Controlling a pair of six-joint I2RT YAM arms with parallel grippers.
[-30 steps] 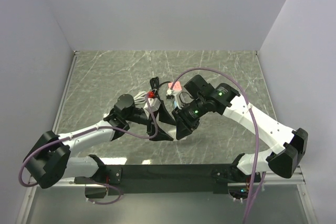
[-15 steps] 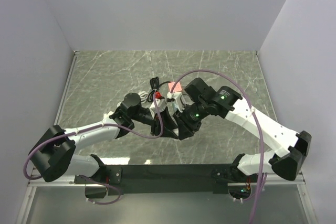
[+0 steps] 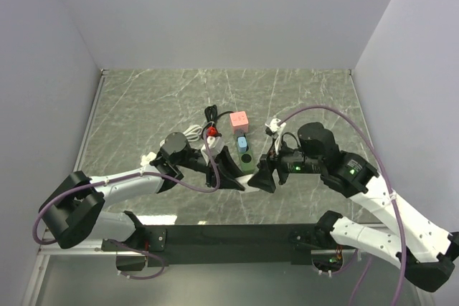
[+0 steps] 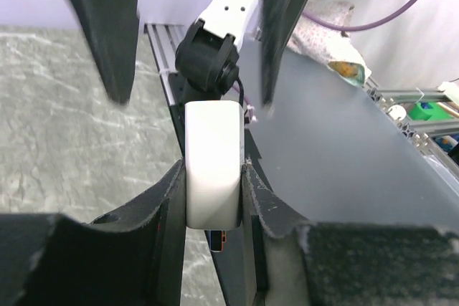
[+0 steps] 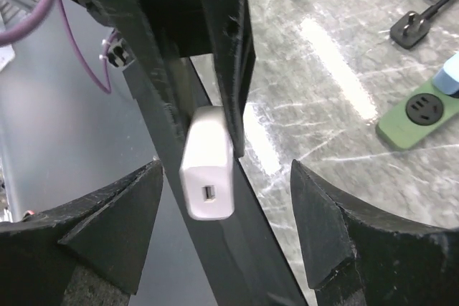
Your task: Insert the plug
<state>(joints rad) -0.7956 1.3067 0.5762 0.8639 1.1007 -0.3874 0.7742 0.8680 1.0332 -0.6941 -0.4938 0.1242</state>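
The right gripper (image 3: 263,178) has backed off rightward, spread and empty, uncovering the green power strip (image 3: 245,159) mid-table. The left gripper (image 3: 225,174) pinches the white plug (image 4: 213,166) just in front of the strip. Insertion remains, and the prongs seem hidden.

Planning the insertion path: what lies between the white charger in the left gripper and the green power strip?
Nothing: in the right wrist view, only bare tabletop separates the charger from the power strip.
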